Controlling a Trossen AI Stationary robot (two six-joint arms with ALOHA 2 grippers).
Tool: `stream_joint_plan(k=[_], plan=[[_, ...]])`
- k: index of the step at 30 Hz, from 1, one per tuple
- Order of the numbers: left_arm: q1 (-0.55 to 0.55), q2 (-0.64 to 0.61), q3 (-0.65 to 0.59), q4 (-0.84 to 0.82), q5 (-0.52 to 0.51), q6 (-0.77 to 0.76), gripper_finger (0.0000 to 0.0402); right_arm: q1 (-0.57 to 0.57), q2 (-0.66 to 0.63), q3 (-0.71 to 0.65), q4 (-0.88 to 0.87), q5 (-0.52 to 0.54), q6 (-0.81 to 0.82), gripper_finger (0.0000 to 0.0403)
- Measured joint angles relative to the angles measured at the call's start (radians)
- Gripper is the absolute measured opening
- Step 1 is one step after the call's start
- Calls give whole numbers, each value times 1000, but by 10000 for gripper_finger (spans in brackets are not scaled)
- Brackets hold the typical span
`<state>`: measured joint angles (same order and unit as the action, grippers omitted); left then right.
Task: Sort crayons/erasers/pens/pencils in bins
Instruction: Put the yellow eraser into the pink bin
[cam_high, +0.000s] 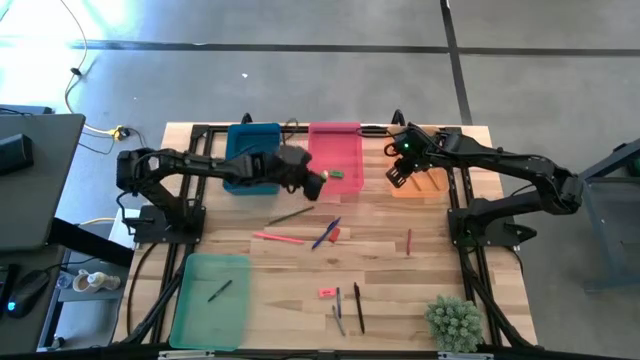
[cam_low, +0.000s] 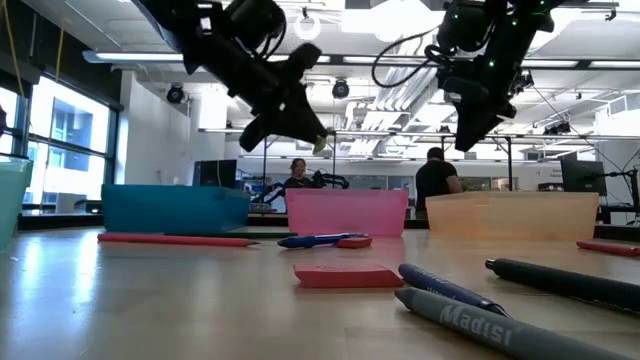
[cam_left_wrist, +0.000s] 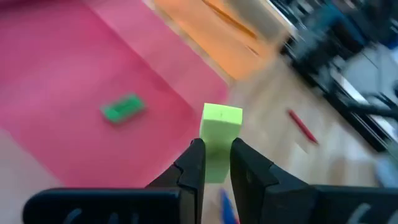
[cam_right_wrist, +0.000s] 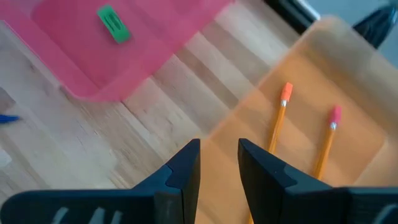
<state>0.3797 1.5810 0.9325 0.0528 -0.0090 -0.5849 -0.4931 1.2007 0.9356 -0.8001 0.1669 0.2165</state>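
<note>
Two grippers are up in the air over the far part of the table (cam_high: 300, 285). The left gripper (cam_left_wrist: 217, 163) is clenched on a yellow eraser (cam_left_wrist: 219, 134), which sticks out past its fingertips. This gripper hangs over the left edge of the pink bin (cam_high: 350, 165). Just beyond the gripper, a green eraser (cam_left_wrist: 122, 107) lies flat on the floor of the pink bin.

On the near side of the left gripper, loose things lie on the wood: an olive pencil (cam_high: 291, 215), a red-pink pencil (cam_high: 277, 238), a blue pen (cam_high: 325, 234) and a small red eraser (cam_high: 408, 241). Well apart from it, at the near end of the table, lie a pink eraser (cam_high: 327, 292) and two dark pens (cam_high: 348, 309). The green bin (cam_high: 195, 310) sits there too, with one dark stick in it.

The right gripper (cam_right_wrist: 219, 157) holds nothing, and its fingers stand a little apart. It hangs over the left edge of the orange bin (cam_right_wrist: 348, 68). Just beyond it, two orange pencils (cam_right_wrist: 278, 121) lie side by side in that bin.

The blue bin (cam_high: 252, 140) sits behind the left gripper, beside the pink bin.
</note>
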Motion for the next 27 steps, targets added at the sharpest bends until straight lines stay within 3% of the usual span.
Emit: stream_joint_plan(k=[6,14,22,27], plan=[[74,61,1,22,-6,-4,44,-4,0,0,113,1,-113,98],[81,161,47,20,-44,12,44,-76,0,0,187,7,-234,98],[97,195,65,15,-71,13,46,-143,0,0,188,-39,-250,98],[112,195,65,-20,-72,12,69,-149,0,0,188,-44,-221,98]])
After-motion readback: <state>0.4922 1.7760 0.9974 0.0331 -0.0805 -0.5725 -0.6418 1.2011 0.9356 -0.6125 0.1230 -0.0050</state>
